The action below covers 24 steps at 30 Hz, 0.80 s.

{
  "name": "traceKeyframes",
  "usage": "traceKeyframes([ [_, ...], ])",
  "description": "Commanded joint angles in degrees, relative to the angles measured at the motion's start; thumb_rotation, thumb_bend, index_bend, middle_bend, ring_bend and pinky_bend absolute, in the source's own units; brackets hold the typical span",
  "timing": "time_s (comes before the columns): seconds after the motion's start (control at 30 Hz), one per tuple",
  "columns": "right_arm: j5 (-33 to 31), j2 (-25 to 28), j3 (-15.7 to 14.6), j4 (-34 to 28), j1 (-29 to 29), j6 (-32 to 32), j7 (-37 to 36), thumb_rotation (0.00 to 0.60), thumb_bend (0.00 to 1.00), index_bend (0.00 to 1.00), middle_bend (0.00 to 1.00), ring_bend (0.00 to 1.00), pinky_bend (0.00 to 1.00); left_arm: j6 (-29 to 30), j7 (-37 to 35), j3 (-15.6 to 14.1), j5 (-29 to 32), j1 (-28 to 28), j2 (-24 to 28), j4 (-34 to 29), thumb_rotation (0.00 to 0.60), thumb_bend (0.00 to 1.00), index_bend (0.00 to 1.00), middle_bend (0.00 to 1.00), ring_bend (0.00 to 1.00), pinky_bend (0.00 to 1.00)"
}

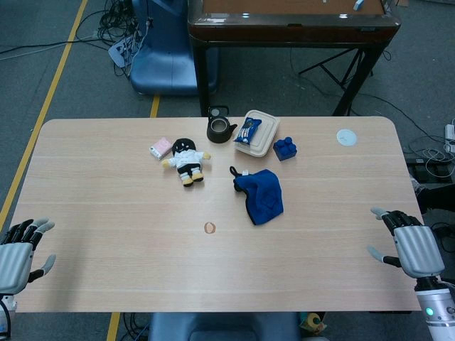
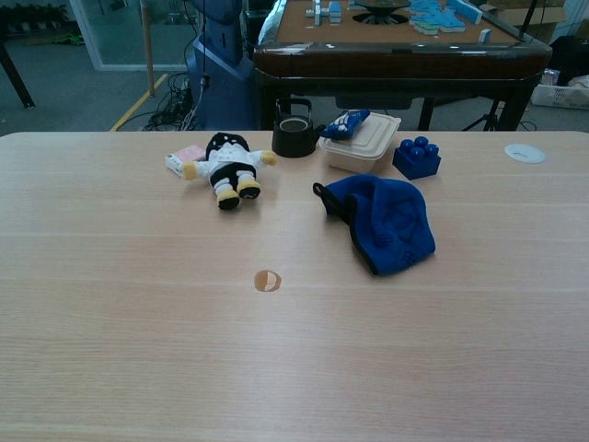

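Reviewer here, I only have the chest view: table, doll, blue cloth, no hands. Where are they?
Observer: The head view shows both. The left hand is at the table's left edge, near corner, holding nothing.
Reviewer: And the right?
Observer: The right hand is at the right edge, fingers apart, holding nothing.
Reviewer: Which thing is nearest to it?
Observer: The blue cloth, well apart from it.
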State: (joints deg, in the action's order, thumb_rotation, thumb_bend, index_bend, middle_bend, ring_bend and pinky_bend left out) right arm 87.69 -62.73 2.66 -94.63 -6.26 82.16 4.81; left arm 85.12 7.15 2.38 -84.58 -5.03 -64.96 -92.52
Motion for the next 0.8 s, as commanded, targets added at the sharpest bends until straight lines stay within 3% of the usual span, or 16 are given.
traceKeyframes([
  [0.03, 0.0, 0.0, 0.0, 0.0, 0.0, 0.0, 0.1, 0.600, 0.23, 0.23, 0.36, 0.27, 0.36, 0.0, -0.1, 0.0, 0.0, 0.0, 0.0, 0.0, 0.600, 0.27, 0.23, 0.18, 0.12, 0.12],
  [0.4, -0.3, 0.1, 1.0, -0.3, -1.8, -1.7, 1.2, 0.600, 0.23, 0.23, 0.36, 0.27, 0.36, 1.8, -0.7, 0.2, -1.0, 0.5, -0.3, 0.4, 0.600, 0.27, 0.23, 0.18, 0.12, 0.12],
  [0.63, -1.0, -0.2, 2.9, -1.9, -7.4, -8.5, 3.2, 0.600, 0.23, 0.23, 0.34, 0.27, 0.36, 2.1, -0.5, 0.2, -1.6, 0.5, -0.1, 0.1, 0.600, 0.27, 0.23, 0.18, 0.12, 0.12],
  [0.8, -3.7, -1.4, 4.8, -3.5, -12.4, -15.2, 5.8, 0.600, 0.20, 0.09, 0.28, 0.27, 0.36, 2.6, -0.7, 0.2, -1.7, 0.7, 0.1, -0.2, 0.600, 0.27, 0.23, 0.18, 0.12, 0.12],
])
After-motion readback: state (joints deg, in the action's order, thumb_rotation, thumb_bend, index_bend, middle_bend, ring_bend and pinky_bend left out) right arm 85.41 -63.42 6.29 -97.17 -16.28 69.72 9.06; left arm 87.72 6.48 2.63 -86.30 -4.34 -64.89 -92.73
